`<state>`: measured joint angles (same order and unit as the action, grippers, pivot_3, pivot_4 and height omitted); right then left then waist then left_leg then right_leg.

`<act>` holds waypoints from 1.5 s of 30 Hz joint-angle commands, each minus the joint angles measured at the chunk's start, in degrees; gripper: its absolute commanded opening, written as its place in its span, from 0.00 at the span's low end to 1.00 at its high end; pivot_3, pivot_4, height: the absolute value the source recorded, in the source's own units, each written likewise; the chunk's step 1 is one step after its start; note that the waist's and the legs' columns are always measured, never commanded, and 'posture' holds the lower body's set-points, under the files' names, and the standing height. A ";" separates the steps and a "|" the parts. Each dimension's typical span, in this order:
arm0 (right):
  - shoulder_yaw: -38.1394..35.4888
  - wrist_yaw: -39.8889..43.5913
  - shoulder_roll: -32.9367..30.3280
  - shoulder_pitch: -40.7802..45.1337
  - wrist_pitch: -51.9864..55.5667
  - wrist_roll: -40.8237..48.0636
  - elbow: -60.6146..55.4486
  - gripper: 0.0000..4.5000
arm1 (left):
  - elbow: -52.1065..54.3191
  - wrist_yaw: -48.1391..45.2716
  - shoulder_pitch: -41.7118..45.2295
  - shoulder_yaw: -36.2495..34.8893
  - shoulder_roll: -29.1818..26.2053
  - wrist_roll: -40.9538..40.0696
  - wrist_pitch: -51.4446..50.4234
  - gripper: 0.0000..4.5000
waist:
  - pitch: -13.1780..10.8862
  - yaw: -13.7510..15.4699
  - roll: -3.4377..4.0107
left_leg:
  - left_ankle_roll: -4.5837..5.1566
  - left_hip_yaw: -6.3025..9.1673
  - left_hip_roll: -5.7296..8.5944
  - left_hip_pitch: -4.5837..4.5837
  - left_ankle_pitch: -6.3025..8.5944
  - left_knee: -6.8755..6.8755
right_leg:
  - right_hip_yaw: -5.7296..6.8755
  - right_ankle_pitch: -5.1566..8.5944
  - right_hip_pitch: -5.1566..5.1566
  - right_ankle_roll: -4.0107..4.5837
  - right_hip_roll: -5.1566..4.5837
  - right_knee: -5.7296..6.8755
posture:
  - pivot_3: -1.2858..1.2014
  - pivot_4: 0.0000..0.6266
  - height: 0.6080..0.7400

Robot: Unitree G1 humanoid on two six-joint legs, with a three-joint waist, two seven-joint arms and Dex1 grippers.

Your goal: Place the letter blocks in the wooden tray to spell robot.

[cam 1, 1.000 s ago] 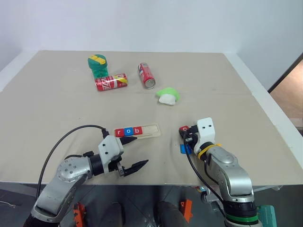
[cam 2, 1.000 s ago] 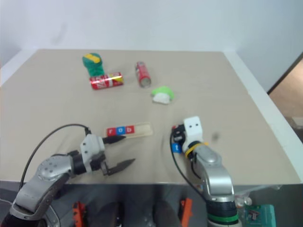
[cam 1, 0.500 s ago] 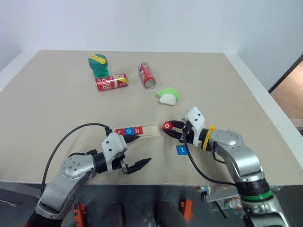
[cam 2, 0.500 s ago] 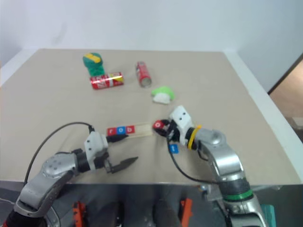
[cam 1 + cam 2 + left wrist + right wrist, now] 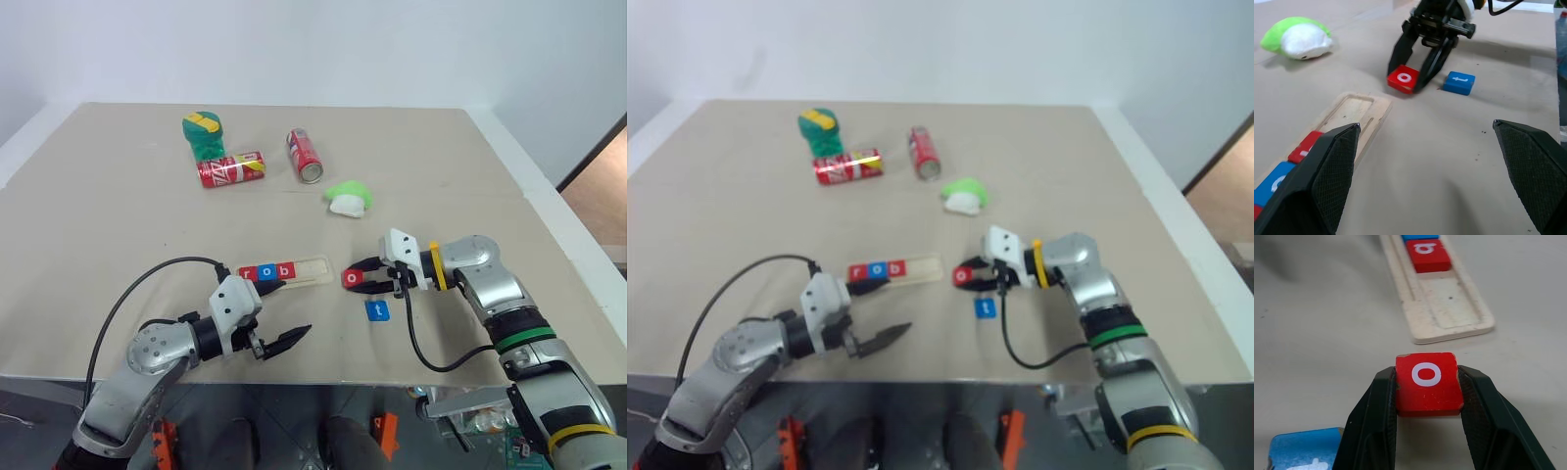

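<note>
Tabletop (image 5: 118,225) of matte beige board, seamed across the middle and edged in white, under a plain pale wall, with a doorway gap past its right corner.

Wooden tray (image 5: 294,271), a pale grooved strip, lies just left of the right gripper (image 5: 359,278), holding red r, blue o and red b at its left end; its right end is bare wood. Right gripper is clamped on a flat red o block (image 5: 351,279), beside the tray's end; whether the block touches the table is unclear. Blue t block (image 5: 378,310) lies flat just nearer than that gripper. Left gripper (image 5: 277,315) stands spread wide and empty, near the tray's left end. Beyond both: two red cans (image 5: 231,169), a green cup-like thing (image 5: 203,134), a soft green-and-white lump (image 5: 349,197), details indistinct.
</note>
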<state>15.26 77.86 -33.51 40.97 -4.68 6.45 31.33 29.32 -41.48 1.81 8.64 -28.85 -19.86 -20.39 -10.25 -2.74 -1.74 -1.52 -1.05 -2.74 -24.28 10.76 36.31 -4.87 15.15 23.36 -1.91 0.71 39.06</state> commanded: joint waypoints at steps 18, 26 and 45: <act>-4.16 5.41 -1.27 2.52 4.67 4.19 -0.36 0.38 | 2.43 -0.98 -1.67 -2.21 -1.32 -2.05 1.51 1.00 | 0.00 -0.02 0.00 | 0.00 -0.01 -0.01 0.05 0.00 0.02 | -0.01 -0.03 -0.03 0.01 0.00 0.01 | 0.52 0.24 1.00; -6.13 2.25 0.79 1.29 7.64 5.51 -0.50 0.38 | 2.33 1.47 -2.45 -3.34 0.47 -2.41 1.62 1.00 | 0.00 0.01 0.00 | 0.00 0.00 -0.01 0.05 0.00 0.02 | 0.00 -0.03 -0.03 0.02 0.01 0.02 | 0.52 0.24 1.00; 0.46 1.30 12.47 13.17 2.12 0.37 6.47 0.38 | 0.74 5.92 -3.49 -5.27 3.08 0.23 4.61 1.00 | -0.01 -0.02 0.03 | 0.00 0.00 -0.02 0.06 0.00 0.02 | 0.01 -0.07 -0.02 0.01 0.02 0.04 | 0.52 0.24 1.00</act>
<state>14.09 79.79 -23.41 50.75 1.20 9.45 33.09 29.26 -36.60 -0.94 4.49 -26.08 -20.50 -17.77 -10.26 -2.76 -1.72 -1.52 -1.05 -2.77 -24.23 10.75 36.33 -4.85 15.08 23.33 -1.90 0.72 39.10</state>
